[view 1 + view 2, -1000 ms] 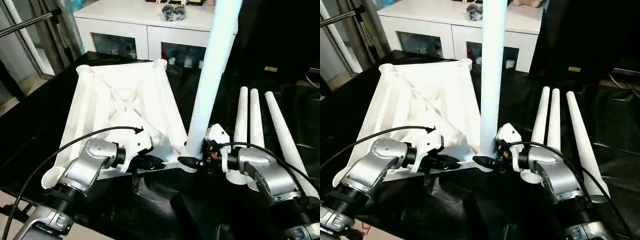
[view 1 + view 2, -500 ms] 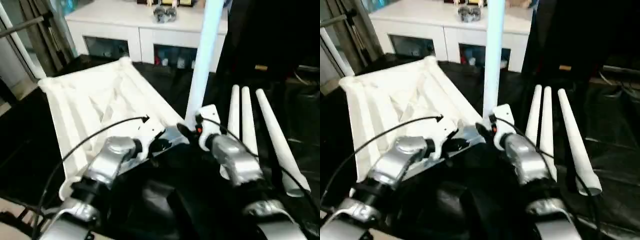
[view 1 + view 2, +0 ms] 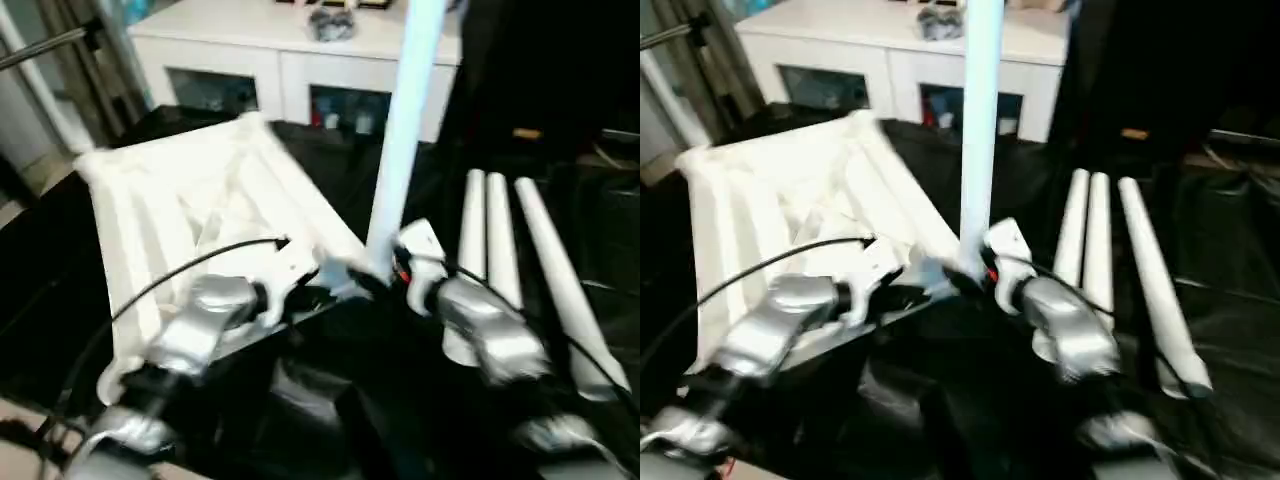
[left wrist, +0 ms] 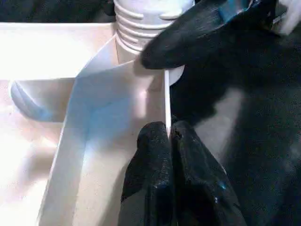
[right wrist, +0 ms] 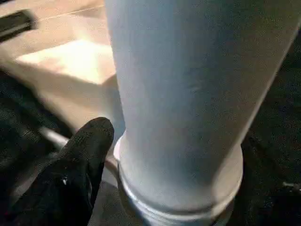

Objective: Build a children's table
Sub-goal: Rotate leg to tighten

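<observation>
The white plastic rectangular tabletop [image 3: 210,215] is lying underside up on the black-covered work surface [image 3: 1230,300], its ribs facing the camera. One long white tubular leg [image 3: 405,130] is standing upright in the near corner socket nearest the right arm; in the left wrist view its threaded end is sitting at the socket, and whether it is fully seated I cannot tell. Three more white tubular legs [image 3: 1110,250] are lying side by side on the cloth, apart from the tabletop, so three sockets are waiting. The left gripper [image 4: 170,136] is pinching the tabletop's thin edge wall with fingers pressed together. The right gripper [image 3: 385,275] is sitting at the leg's base; one black finger [image 5: 80,165] is showing just beside the leg, the jaws apparently spread. Judgement: roughly one quarter done.
</observation>
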